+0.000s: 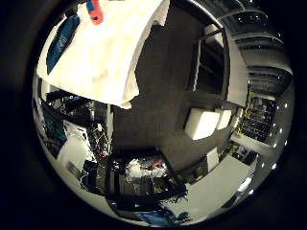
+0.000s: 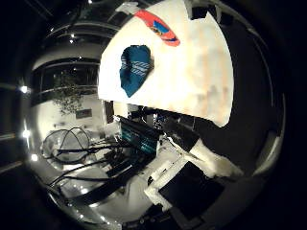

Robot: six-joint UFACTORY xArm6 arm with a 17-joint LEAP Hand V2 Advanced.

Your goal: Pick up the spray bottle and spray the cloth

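No part of the robot hand showed in either palm view, so whether its fingers were spread, curled or closed on anything could not be told. Both palm cameras looked out over the room from well away from the work surface, and nothing filled either view.

The bench was a pale, light-topped surface seen at a distance, with the task's things small upon it. The spray bottle stood upright on the bench top near one edge, its body orange-red with a darker patch on it. The cloth, teal-blue with lighter stripes, lay crumpled on the same bench top, near the bottle but apart from it, with bare bench between the two. In the little finger side view the same two things appeared close to the rim, the cloth near a corner of the bench.

Beyond the bench edge lay a dark floor. Two white box-shaped seats stood side by side on it, well apart from the bench. A monitor with a lit screen sat among dark equipment below the bench edge.
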